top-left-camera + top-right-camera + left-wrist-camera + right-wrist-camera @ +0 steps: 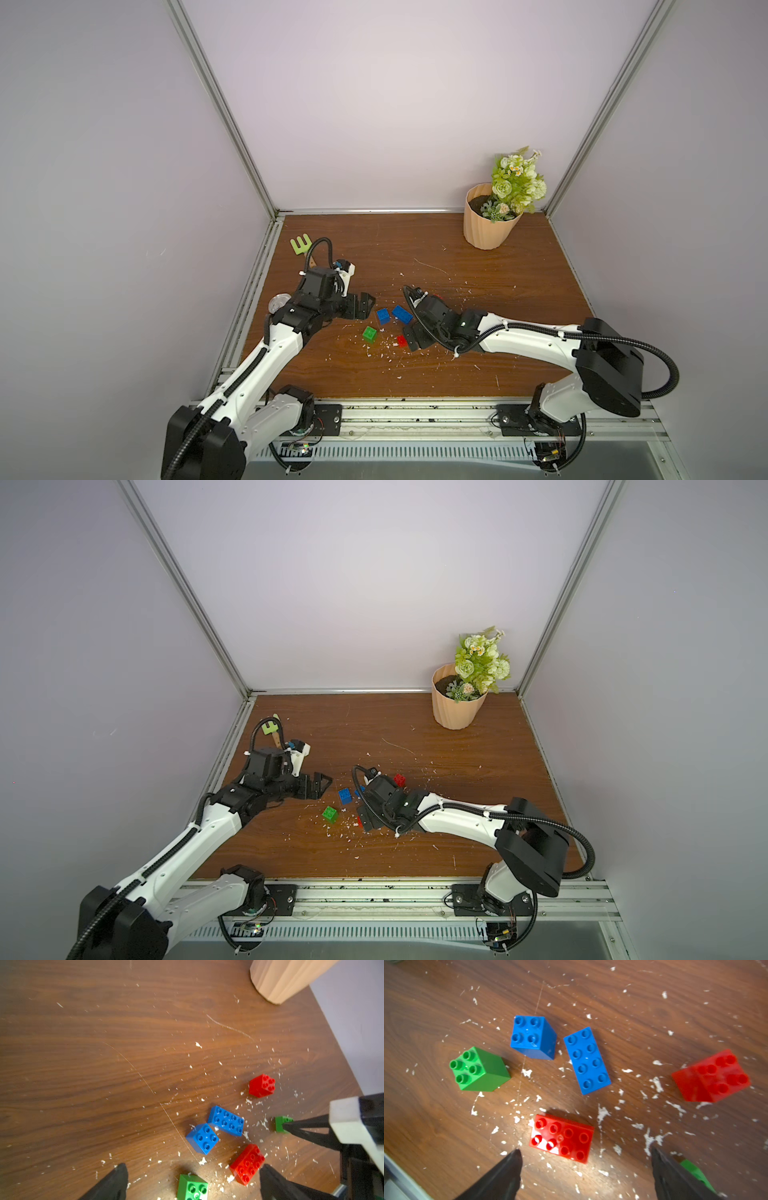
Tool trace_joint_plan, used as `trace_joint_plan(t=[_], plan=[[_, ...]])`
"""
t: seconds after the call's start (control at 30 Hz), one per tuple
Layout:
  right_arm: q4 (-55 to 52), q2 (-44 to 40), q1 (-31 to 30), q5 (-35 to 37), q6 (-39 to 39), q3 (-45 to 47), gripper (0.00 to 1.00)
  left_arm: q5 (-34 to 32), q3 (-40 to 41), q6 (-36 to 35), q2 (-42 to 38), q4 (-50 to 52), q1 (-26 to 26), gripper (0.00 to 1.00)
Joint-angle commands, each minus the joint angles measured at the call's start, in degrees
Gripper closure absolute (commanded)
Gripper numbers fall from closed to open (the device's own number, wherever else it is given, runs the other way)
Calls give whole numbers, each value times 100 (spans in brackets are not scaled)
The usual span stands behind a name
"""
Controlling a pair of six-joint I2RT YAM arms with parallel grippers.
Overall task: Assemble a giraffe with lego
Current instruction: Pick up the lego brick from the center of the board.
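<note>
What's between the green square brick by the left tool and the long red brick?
No brick: only bare tabletop with white flecks lies between the green square brick and the long red brick, clearest in the right wrist view.

1. The table [446, 1001] is seen as brown wood grain with a slight sheen, scratched and flecked with white.
2. The red oblong brick [561, 1138] is shown as smooth, glossy plastic (bright glare sits on its studs).
3. The green square brick [478, 1069] is likewise smooth plastic.
4. The pot [488, 226] is rendered matt and ribbed.
5. The frame posts [222, 108] are seen as brushed metal.
</note>
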State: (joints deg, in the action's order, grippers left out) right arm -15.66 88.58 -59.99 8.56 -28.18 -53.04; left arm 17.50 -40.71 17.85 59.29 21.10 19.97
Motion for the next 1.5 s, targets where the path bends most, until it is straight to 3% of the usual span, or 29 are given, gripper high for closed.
trace_joint_plan(t=[0.0, 0.5, 0.8, 0.93, 1.0, 1.03, 1.13, 1.27, 1.47], plan=[[-138, 194, -139, 17, -6, -305, 1, -416, -179, 61, 35, 363, 293, 0], [-110, 1088, -312, 207, -284, -636, 8, -617, -173, 306, 26, 267, 272, 1], [-314, 1245, -312, 407, -319, -848, 29, -516, -165, 307, 17, 268, 122, 1], [-411, 1240, -312, 414, -352, -850, 31, -485, -174, 305, 57, 298, 71, 0], [-398, 1202, -312, 440, -361, -816, 37, -432, -164, 315, 52, 265, 47, 0], [-398, 1176, -312, 454, -375, -784, 36, -411, -155, 324, 48, 250, 19, 0], [-476, 1195, -312, 402, -328, -826, 17, -350, -153, 312, 90, 271, -111, 0], [-482, 1140, -312, 376, -294, -803, 12, -261, -162, 293, 131, 245, -159, 0], [-560, 1144, -312, 313, -240, -765, 15, -200, -153, 289, 153, 250, -166, 0]])
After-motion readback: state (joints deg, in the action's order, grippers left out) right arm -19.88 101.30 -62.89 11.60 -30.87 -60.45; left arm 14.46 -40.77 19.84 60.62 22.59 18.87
